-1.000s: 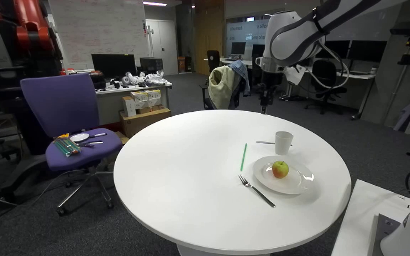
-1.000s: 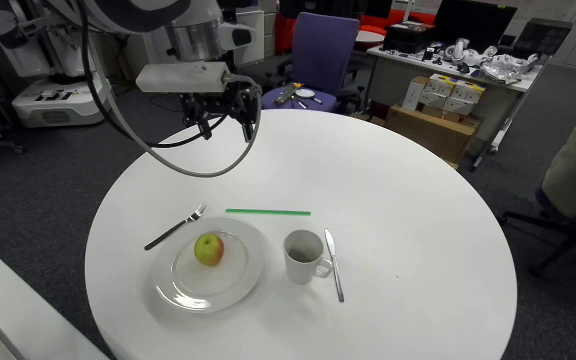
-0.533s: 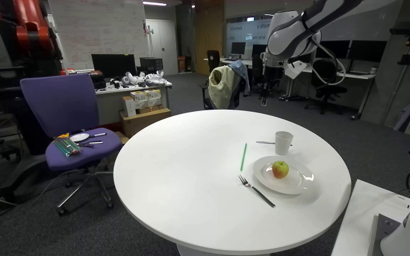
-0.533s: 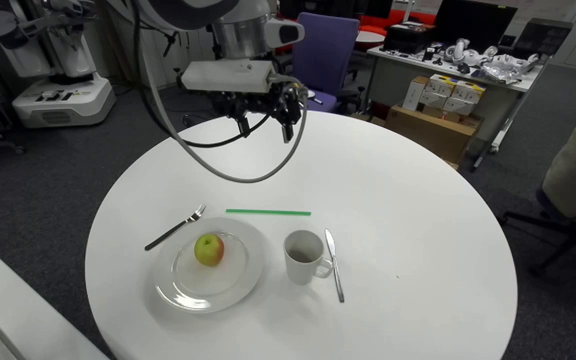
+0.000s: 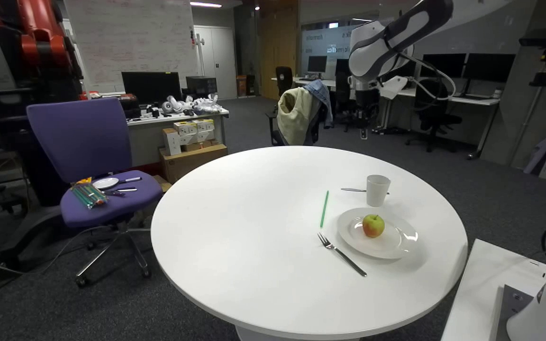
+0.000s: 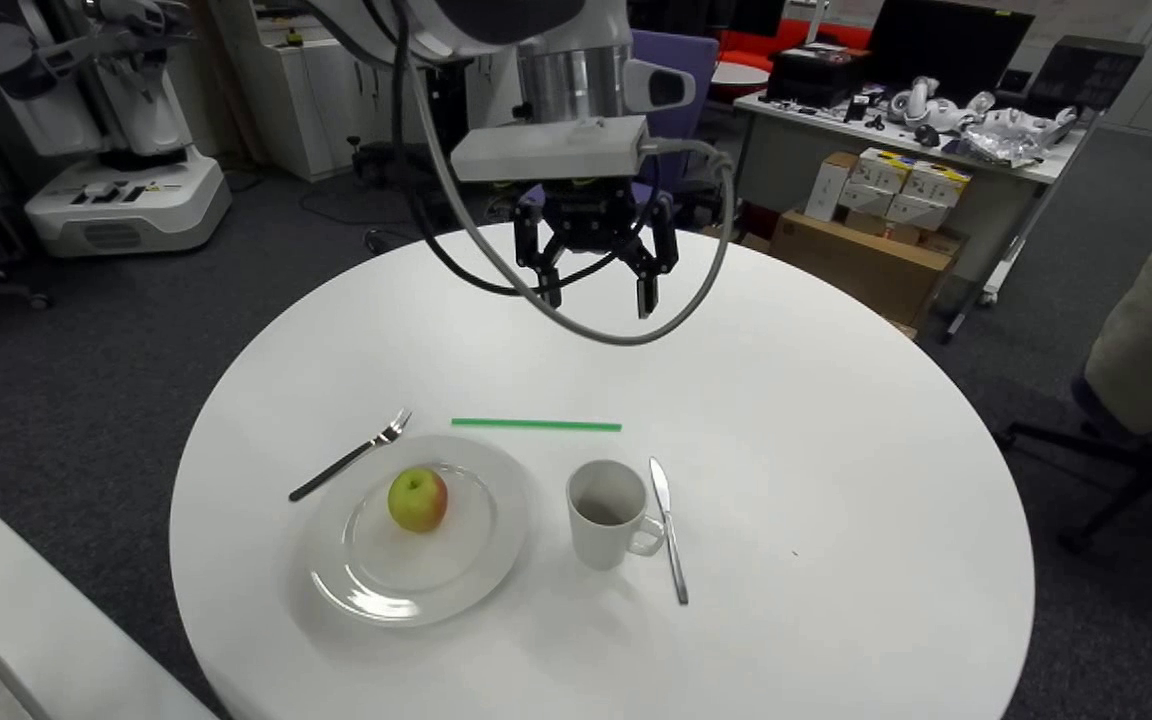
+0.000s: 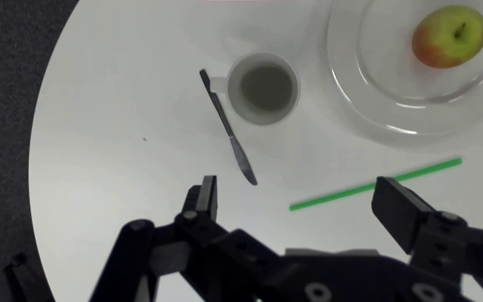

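gripper (image 7: pixel 297 193) hung way wide, nothing in it, and the green straw (image 7: pixel 338 194) lay below the jaws, long axis kinda slanting finger to finger.

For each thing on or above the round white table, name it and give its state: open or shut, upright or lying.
Gripper: open, holding nothing, above the table
Green straw: lying flat, straight
Apple: looks whole, resting on the plate
Plate: right way up, bearing only the apple
Mug: upright; contents unclear
Fork: lying flat beside the plate
Knife: lying flat beside the mug, contact unclear
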Controlling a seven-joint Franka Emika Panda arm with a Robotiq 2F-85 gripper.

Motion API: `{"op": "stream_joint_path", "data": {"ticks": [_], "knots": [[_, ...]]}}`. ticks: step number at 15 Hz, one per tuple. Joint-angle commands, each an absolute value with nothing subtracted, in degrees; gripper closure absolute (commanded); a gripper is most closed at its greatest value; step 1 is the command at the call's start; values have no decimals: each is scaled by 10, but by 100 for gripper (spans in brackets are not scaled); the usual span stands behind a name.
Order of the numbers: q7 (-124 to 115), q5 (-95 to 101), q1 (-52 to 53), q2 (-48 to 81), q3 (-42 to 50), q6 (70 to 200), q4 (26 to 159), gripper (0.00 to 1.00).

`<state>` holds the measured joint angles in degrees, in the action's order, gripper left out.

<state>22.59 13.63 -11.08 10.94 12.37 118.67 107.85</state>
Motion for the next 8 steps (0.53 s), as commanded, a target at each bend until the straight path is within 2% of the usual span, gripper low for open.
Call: {"op": "stream_joint_path", "data": {"ticks": [1, 6, 8], "knots": [[277, 161, -125, 145, 119, 1111, 1019, 0], [381, 168, -146, 161, 114, 1092, 1010, 0], [353, 162, -143, 156, 115, 1112, 1029, 0]]}}
